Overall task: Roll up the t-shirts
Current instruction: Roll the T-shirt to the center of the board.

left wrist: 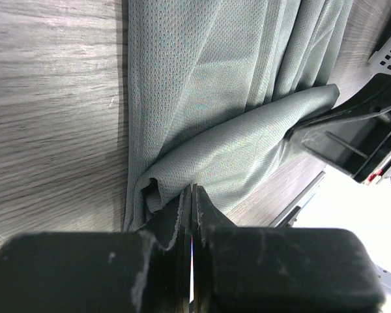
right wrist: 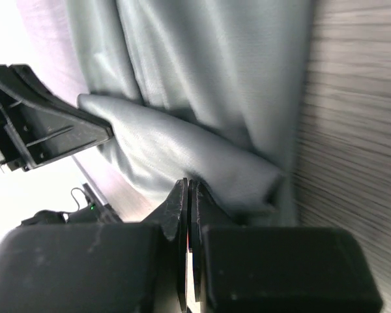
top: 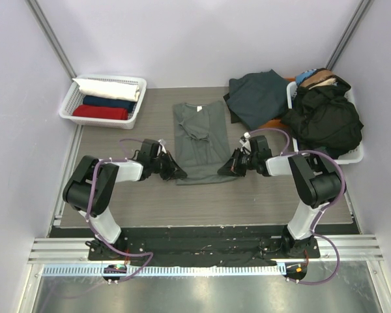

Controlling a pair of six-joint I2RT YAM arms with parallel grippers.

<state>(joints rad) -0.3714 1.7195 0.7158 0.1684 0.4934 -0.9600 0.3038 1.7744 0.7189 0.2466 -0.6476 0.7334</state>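
Left gripper (top: 174,171) and right gripper (top: 227,168): each pinched shut on a near hem corner of the grey-green shirt (top: 199,140), which lies flat, folded narrow, mid-table. Light, limp knit, likely to sag and skew, so hold both corners evenly. Beyond: bundled shirts (top: 104,103) in left basket (top: 68,109); heap (top: 322,117) in right basket (top: 356,156).

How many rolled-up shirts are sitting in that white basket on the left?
3. A white roll lies at the far side of the basket, a navy roll in the middle, a red roll nearest the arms. Others could be hidden beneath them.
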